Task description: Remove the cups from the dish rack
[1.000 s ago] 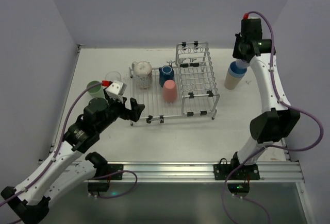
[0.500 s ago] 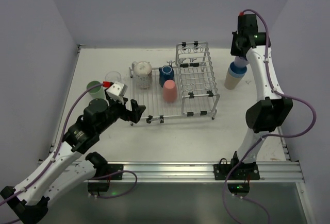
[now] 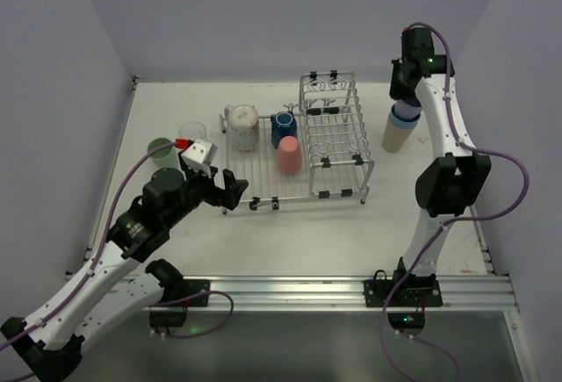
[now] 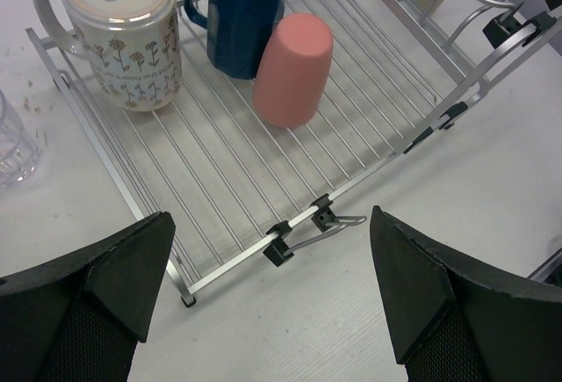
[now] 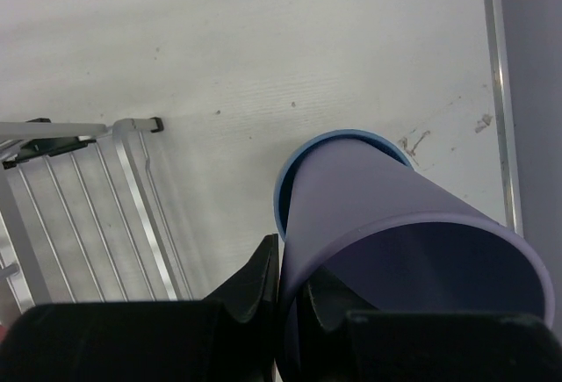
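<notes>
Left wrist view: dish rack (image 4: 219, 189), silver wire with black clips, holding three upturned cups on its flat grid: cream mug (image 4: 123, 31), glossy, flower-printed, base lettering too small to read; dark blue mug (image 4: 241, 13), faceted; pink tumbler (image 4: 292, 70), matte and tapered. Clear cup (image 4: 13, 140) stands on the table beside the rack. Left gripper (image 4: 268, 228) has its fingers spread wide over the rack's near edge, unchanged from a second ago. Right gripper (image 5: 285, 268) pinches the wall of the smooth lavender tumbler (image 5: 386, 215) over the light blue cup (image 5: 338, 134), which sits on the tan cup (image 3: 392, 139); that arm has since descended and straightened.
</notes>
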